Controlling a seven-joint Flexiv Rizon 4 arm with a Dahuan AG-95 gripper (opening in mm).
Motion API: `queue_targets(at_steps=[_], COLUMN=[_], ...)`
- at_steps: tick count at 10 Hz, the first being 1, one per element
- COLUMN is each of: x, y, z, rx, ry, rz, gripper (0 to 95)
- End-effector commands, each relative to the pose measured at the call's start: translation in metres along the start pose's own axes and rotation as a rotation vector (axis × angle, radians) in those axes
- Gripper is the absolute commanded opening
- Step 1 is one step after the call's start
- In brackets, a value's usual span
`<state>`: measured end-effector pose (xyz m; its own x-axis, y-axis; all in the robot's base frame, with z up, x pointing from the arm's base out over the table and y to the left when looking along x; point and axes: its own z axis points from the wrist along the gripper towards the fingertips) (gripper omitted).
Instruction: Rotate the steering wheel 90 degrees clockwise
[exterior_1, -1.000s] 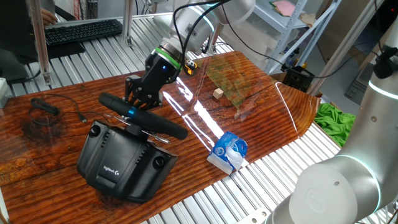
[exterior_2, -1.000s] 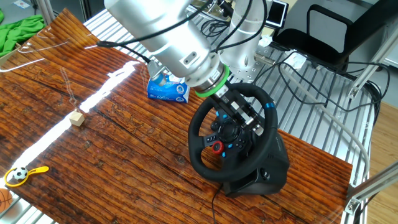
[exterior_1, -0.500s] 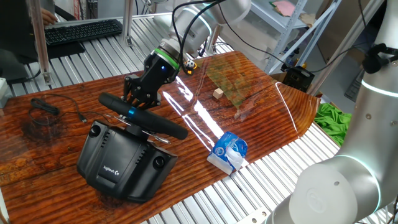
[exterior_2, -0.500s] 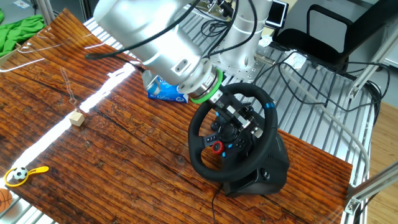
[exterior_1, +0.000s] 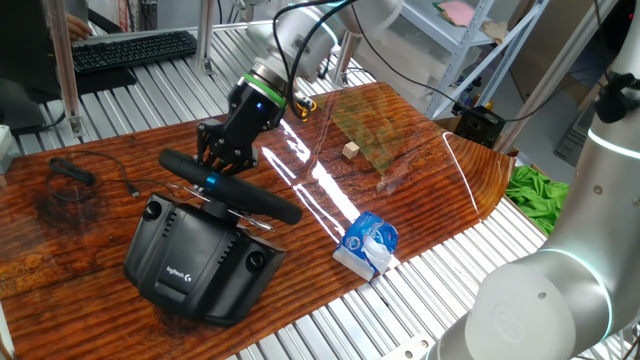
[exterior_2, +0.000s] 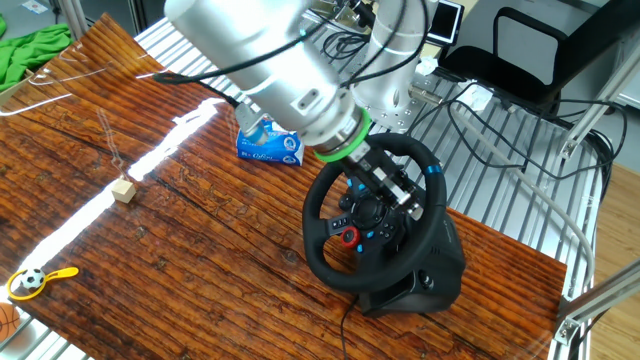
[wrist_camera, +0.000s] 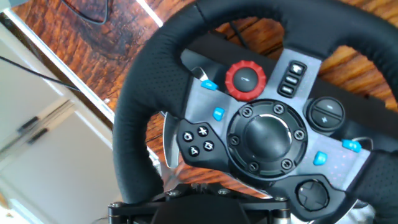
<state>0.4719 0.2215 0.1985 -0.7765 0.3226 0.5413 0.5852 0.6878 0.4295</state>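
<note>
Showing a white Logitech logo, the base sits on the bench. Fingers rest at the steering wheel w/ blue mark; can't tell if clenched

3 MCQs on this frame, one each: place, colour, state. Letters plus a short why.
1. Where does the blue-and-white packet lie?
A. on the wooden table, beside the wheel's base
B. on top of the keyboard
C. inside the wheel rim

2. What colour is the round knob on the hub of the steering wheel?
A. green
B. red
C. yellow

3. How does the gripper stand to the wheel?
A. hanging high above the table, clear of the wheel
B. resting on the keyboard
C. down at the wheel, at the upper right of the rim

Key:
1 A: one fixed view shows it on the table near the front edge, right of the black base.
2 B: the hand view shows a red knob.
3 C: the other fixed view shows the fingers reaching across the rim near the blue mark.
</note>
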Motion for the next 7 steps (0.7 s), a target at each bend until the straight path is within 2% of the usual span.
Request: queue_targets(at_steps=[1,2,4,7], x=[0.0001,0.0001,0.0001,0.0001], y=[-0.0005,-0.0005,-0.0005,-0.0005], z=[-0.0002,-0.0002,-0.0002,-0.0002], rx=[0.068,0.071,0.129,0.141], ry=[-0.015,-0.01,-0.045,-0.034], rz=[-0.094,-0.114,-0.117,-0.138], gripper=[0.0,0.0,0.0,0.0])
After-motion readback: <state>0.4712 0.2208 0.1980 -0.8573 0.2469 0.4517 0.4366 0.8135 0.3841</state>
